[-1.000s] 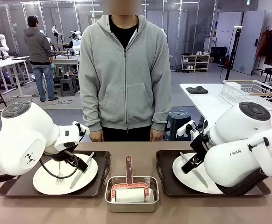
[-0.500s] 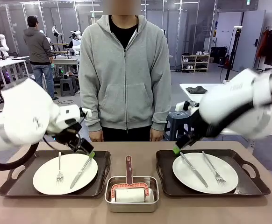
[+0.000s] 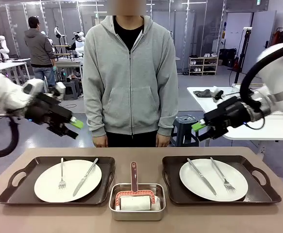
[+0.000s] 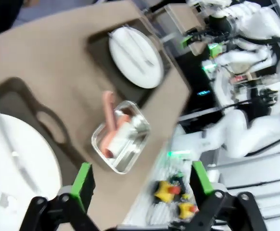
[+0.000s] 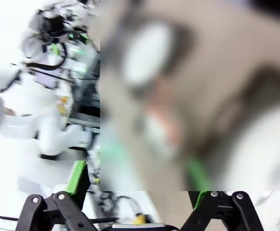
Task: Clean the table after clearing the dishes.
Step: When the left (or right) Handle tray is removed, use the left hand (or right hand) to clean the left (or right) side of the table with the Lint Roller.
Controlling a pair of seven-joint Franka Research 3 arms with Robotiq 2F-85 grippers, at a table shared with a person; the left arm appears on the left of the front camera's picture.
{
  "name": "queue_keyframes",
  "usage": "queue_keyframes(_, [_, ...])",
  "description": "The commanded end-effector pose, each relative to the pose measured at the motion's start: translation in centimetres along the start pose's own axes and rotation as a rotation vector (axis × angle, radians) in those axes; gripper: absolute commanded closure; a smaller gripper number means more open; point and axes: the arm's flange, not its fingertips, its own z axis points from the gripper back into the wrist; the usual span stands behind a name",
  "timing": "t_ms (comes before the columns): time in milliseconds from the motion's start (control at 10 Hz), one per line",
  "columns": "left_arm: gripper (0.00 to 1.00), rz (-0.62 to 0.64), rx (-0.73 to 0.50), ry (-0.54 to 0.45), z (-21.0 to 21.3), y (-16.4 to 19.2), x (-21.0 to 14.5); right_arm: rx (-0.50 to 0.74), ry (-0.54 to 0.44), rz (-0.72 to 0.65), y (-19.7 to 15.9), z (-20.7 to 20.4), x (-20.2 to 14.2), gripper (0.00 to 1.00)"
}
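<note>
Left claw (image 3: 74, 128) and right claw (image 3: 200, 131) hover wide open, holding nothing.
Below them, two round white dinner plates (image 3: 67, 180) with silver cutlery lie on dark brown handled trays (image 3: 15, 191) on the brownish-taupe counter (image 3: 141, 224), probably so each setting lifts away whole.

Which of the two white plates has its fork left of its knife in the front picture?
The round white plate on the dark brown tray at picture left. On the other plate the fork lies right of the knife.
</note>
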Motion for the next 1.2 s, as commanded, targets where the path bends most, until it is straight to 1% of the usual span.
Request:
queue_keyframes(0, [0.0,0.155,-0.16,-0.066,4.3,3.8,-2.2,0.14,-0.05,-0.181,-2.6,2.8,-1.6,0.0])
queue_keyframes(100, [0.0,0.222,-0.16,-0.069,7.4,5.6,-5.0,0.159,-0.104,-0.243,-4.1,5.6,-3.5,0.0])
queue_keyframes(200, [0.0,0.233,-0.18,-0.135,10.4,7.0,-7.7,0.16,-0.138,-0.29,-5.2,8.2,-5.4,0.0])
queue_keyframes(300, [0.0,0.271,-0.172,-0.196,13.5,8.0,-10.5,0.132,-0.171,-0.333,-6.2,10.9,-7.5,0.0])
queue_keyframes(400, [0.0,0.27,-0.146,-0.249,16.5,8.3,-13.4,0.111,-0.237,-0.374,-7.0,13.8,-9.9,0.0])
queue_keyframes(500, [0.0,0.288,-0.102,-0.281,18.8,8.4,-16.2,0.095,-0.291,-0.417,-7.6,16.5,-12.4,0.0])
queue_keyframes(600, [0.0,0.326,-0.046,-0.331,21.2,8.3,-19.3,0.083,-0.344,-0.461,-7.8,19.1,-15.0,0.0])
queue_keyframes(700, [0.0,0.344,0.011,-0.37,22.8,8.2,-21.8,0.061,-0.385,-0.476,-7.5,21.1,-17.1,0.0])
queue_keyframes(800, [0.0,0.343,0.068,-0.453,24.5,7.8,-23.6,0.038,-0.429,-0.489,-7.0,22.9,-19.2,0.0])
queue_keyframes(900, [0.0,0.35,0.124,-0.499,25.5,7.6,-25.0,0.011,-0.473,-0.501,-6.7,24.4,-21.2,0.0])
queue_keyframes(1000, [0.0,0.36,0.179,-0.527,26.6,7.3,-25.7,-0.011,-0.506,-0.503,-6.2,25.4,-22.7,0.0])
queue_keyframes(1100, [0.0,0.361,0.211,-0.565,27.2,7.0,-26.0,-0.029,-0.519,-0.495,-5.8,25.9,-23.4,0.0])
